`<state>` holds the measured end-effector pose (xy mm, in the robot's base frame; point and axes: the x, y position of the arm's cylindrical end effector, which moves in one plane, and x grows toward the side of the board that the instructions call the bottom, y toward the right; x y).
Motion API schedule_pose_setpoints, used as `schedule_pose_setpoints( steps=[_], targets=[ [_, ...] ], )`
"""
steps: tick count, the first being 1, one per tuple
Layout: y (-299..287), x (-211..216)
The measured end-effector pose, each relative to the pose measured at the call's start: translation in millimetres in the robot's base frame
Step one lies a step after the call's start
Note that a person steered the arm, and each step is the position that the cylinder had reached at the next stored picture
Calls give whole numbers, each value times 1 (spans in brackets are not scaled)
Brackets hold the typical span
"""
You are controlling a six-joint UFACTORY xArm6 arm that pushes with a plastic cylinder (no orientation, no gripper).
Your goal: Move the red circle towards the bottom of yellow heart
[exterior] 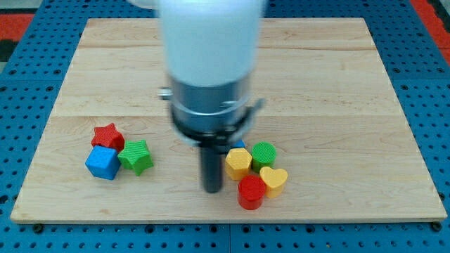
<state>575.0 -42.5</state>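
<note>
The red circle (251,192) lies near the view's bottom, right of centre. It touches the yellow heart (273,178) at the heart's lower left. My tip (213,188) stands just left of the red circle, a small gap away, and below-left of a yellow hexagon (238,163). The arm's white and grey body hides the board above the rod.
A green circle (264,152) sits above the heart, next to the yellow hexagon; a bit of a blue block (239,145) peeks out behind them. At the view's left lie a red star (107,135), a blue cube (103,162) and a green star (136,156). The wooden board (351,84) ends just below the red circle.
</note>
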Motion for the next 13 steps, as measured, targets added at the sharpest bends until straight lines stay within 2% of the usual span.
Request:
schedule_pose_setpoints(
  steps=[1, 2, 3, 6, 7, 8, 9, 10, 11, 12, 13],
  targets=[
    [-42, 29],
    [-23, 44],
    [20, 44],
    [32, -14],
    [-17, 1],
    [-27, 43],
    [-5, 41],
    [49, 26],
    [134, 26],
    [169, 21],
    [159, 38]
  ],
)
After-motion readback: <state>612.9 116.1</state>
